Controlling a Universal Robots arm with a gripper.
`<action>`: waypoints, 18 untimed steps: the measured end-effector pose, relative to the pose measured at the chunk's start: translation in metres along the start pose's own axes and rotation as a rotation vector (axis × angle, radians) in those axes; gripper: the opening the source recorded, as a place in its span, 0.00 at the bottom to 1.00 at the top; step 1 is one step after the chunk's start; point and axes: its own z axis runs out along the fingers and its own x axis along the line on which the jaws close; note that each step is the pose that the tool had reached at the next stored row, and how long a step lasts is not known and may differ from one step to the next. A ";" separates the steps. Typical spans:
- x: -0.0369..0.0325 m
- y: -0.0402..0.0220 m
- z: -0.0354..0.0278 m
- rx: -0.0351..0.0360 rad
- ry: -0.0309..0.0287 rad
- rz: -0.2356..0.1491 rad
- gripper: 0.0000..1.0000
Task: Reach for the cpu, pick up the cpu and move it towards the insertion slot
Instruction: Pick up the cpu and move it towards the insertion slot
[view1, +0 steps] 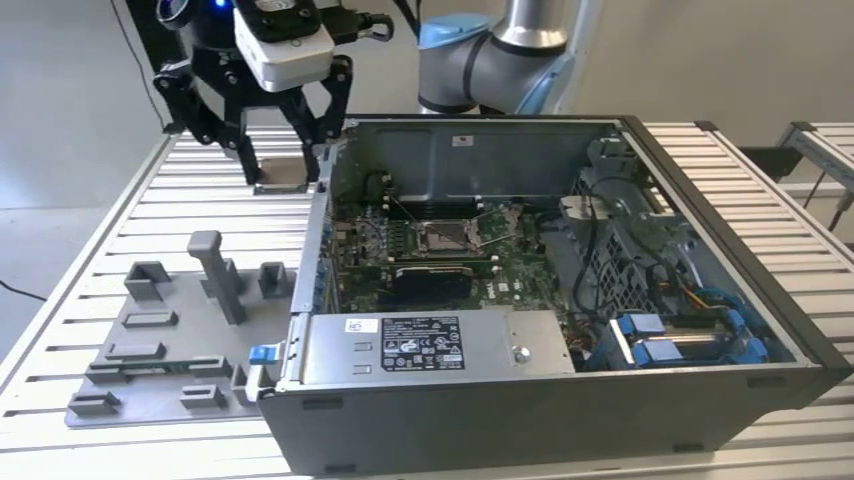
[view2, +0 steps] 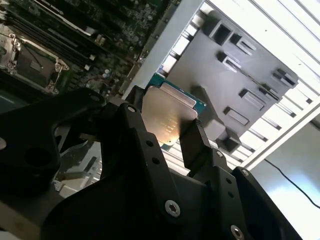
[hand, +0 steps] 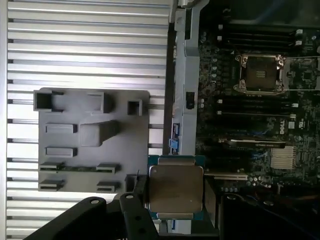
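My gripper (view1: 283, 168) is shut on the cpu (view1: 284, 174), a flat pale silver square with a thin greenish rim, held by two opposite edges above the slatted table. It hangs just outside the open computer case's wall on the exterior view's left. Both wrist views show the cpu (view2: 167, 117) (hand: 175, 187) clamped between the black fingers (view2: 192, 142). The insertion slot (view1: 447, 235) is a silver-framed square socket with a dark centre on the motherboard inside the case. It also appears in both wrist views (hand: 261, 74) (view2: 30, 62), well apart from the chip.
A grey plastic fixture plate (view1: 160, 340) with raised blocks and a post lies on the table at the exterior view's left. The case wall (view1: 323, 220) stands between the gripper and the motherboard. A power supply (view1: 427, 345) and cables (view1: 601, 260) crowd the case's near and right sides.
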 end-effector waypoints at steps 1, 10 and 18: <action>-0.0045 -0.0001 0.0001 0.0000 0.0000 0.000 0.00; -0.0452 -0.0008 0.0012 0.0001 0.0000 0.000 0.00; -0.0818 -0.0015 0.0022 0.0001 0.0000 0.000 0.00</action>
